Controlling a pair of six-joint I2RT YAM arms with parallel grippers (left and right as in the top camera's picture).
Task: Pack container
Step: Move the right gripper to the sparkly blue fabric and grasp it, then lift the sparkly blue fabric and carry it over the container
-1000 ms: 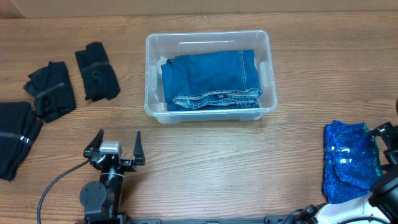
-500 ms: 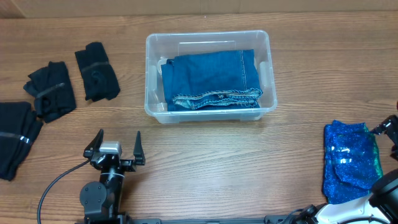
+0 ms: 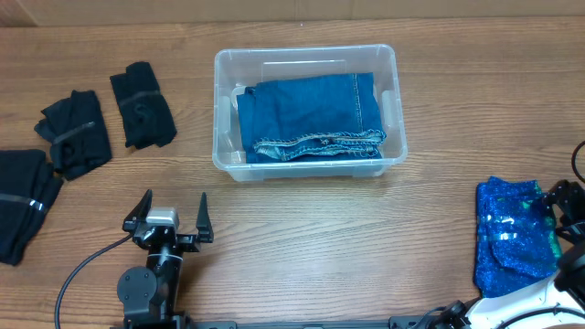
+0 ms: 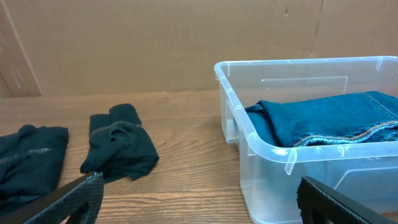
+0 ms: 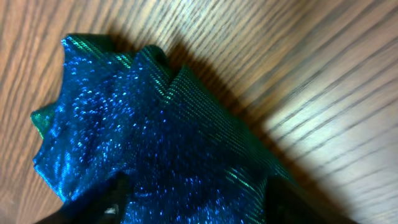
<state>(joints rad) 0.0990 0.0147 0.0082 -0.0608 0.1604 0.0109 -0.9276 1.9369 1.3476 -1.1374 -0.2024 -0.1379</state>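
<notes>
The clear plastic container (image 3: 305, 51) stands at the table's middle back with folded blue jeans (image 3: 311, 117) inside. It also shows in the left wrist view (image 4: 292, 177), with the jeans (image 4: 323, 118) in it. A glittery blue cloth (image 3: 512, 239) lies at the right front. My right gripper (image 3: 558, 205) is at that cloth's right edge. In the right wrist view its open fingers (image 5: 202, 205) straddle the cloth (image 5: 137, 130) close above it, holding nothing. My left gripper (image 3: 170, 219) is open and empty at the left front, with its fingers (image 4: 199, 205) wide apart over bare wood.
Several folded black garments lie at the left: one (image 3: 142, 105) nearest the container, one (image 3: 73, 132) beside it, one (image 3: 20, 201) at the left edge. Two show in the left wrist view (image 4: 118, 149) (image 4: 28, 165). A cardboard wall (image 4: 155, 43) stands behind.
My right gripper came down over the blue cloth's right side. The left arm, the container and the clothes have not moved.
</notes>
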